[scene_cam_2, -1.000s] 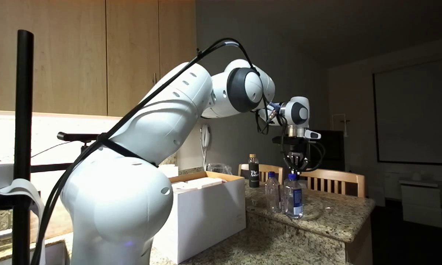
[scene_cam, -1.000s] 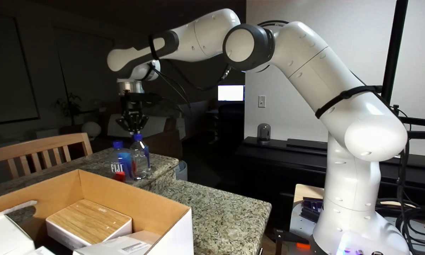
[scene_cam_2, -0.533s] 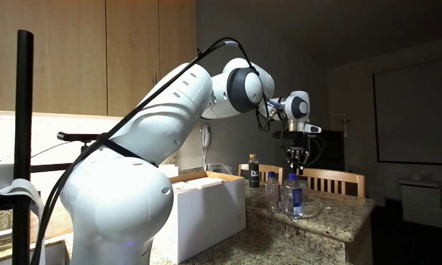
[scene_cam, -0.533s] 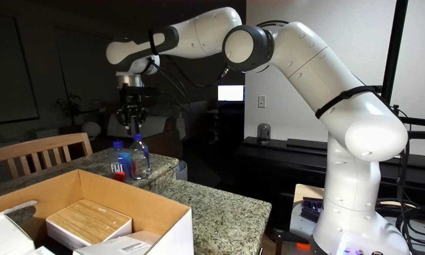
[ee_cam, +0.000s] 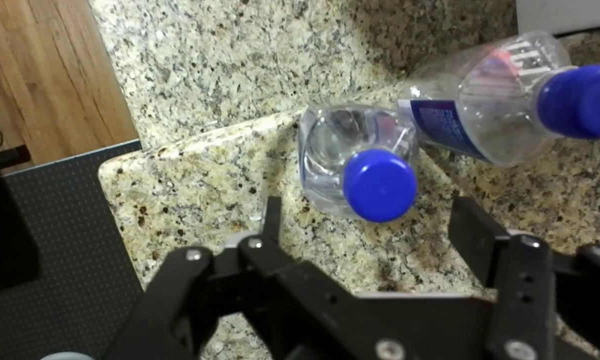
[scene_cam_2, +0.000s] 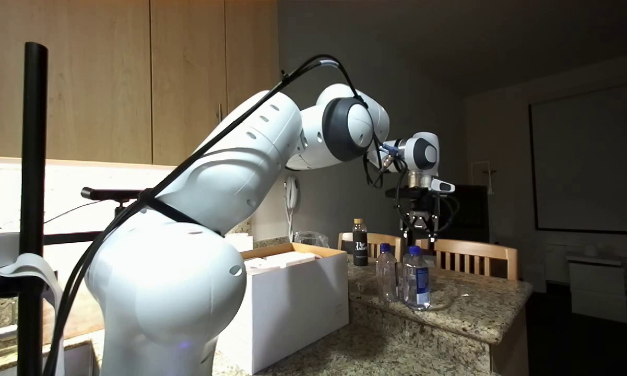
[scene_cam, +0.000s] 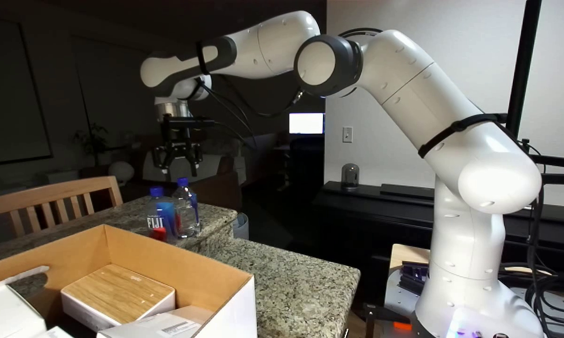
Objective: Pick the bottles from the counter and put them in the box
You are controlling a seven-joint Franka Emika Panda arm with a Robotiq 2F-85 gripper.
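Hanging over the counter [scene_cam_2: 464, 310] near two clear bottles [scene_cam_2: 416, 282], the hand [scene_cam: 180, 170] is spread wide. Both bottles stand upright, close together, near the box [scene_cam_2: 300, 303].

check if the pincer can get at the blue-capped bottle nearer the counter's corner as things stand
Probably yes: the pincer stands open above that bottle, with nothing visible between it and the blue cap. The other blue-capped bottle stands close beside and might get brushed on the way down.
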